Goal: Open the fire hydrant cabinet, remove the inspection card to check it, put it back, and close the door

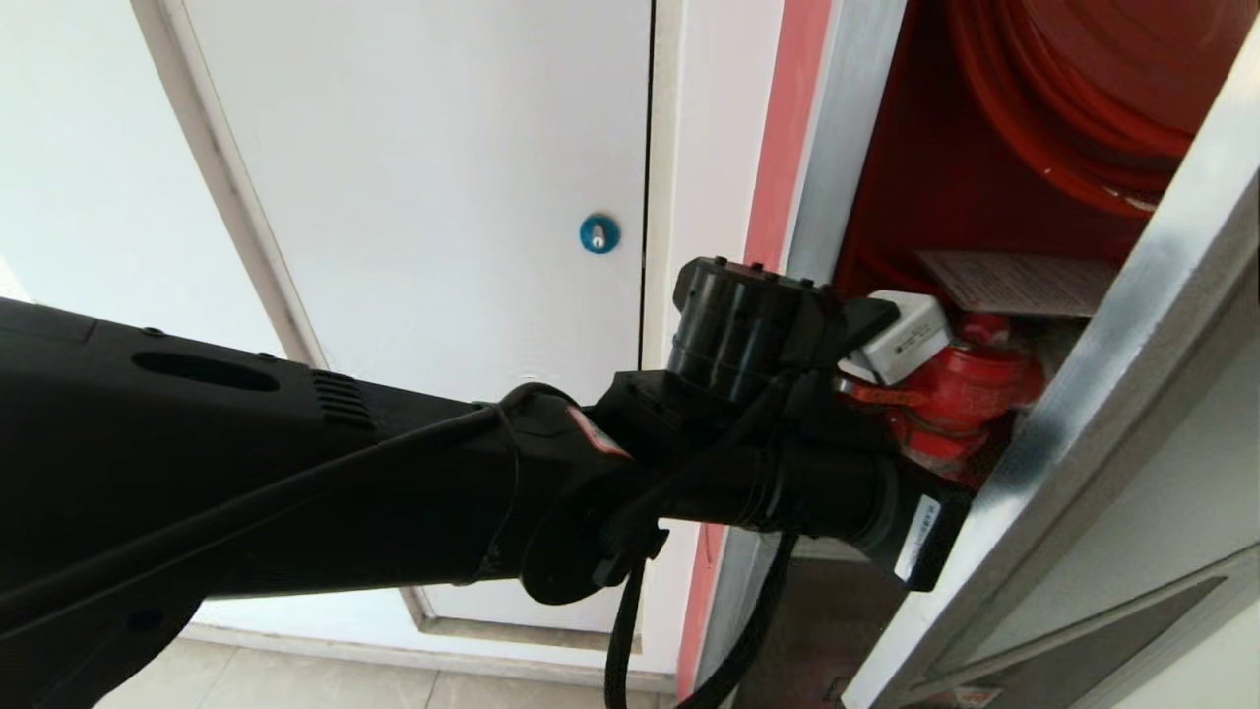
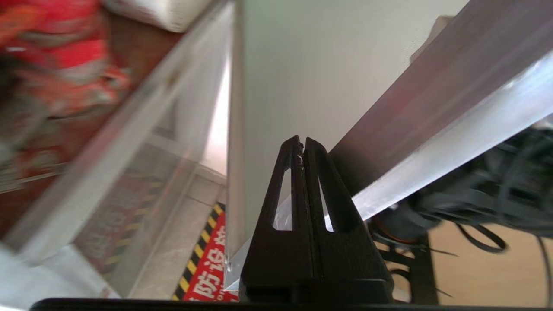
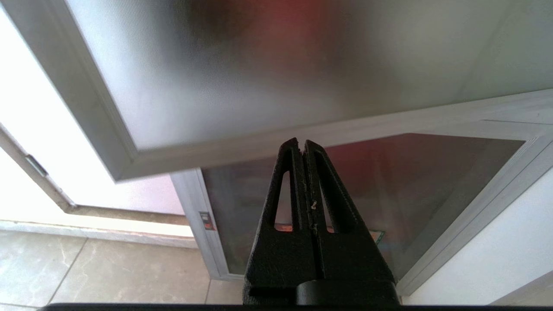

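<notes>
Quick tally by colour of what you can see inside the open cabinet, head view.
Red: 2, the hose reel and the hydrant valve.
Pale: 1, a printed sheet above the valve.
Total: 3.

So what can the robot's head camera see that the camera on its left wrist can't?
Only the head view shows the white panel door with its blue lock, the red hose reel and the left arm reaching across. Only the left wrist view shows the left gripper, shut and empty, and a red floor sign. Both show the door swung open and the red hydrant valve inside the fire hydrant cabinet.
</notes>
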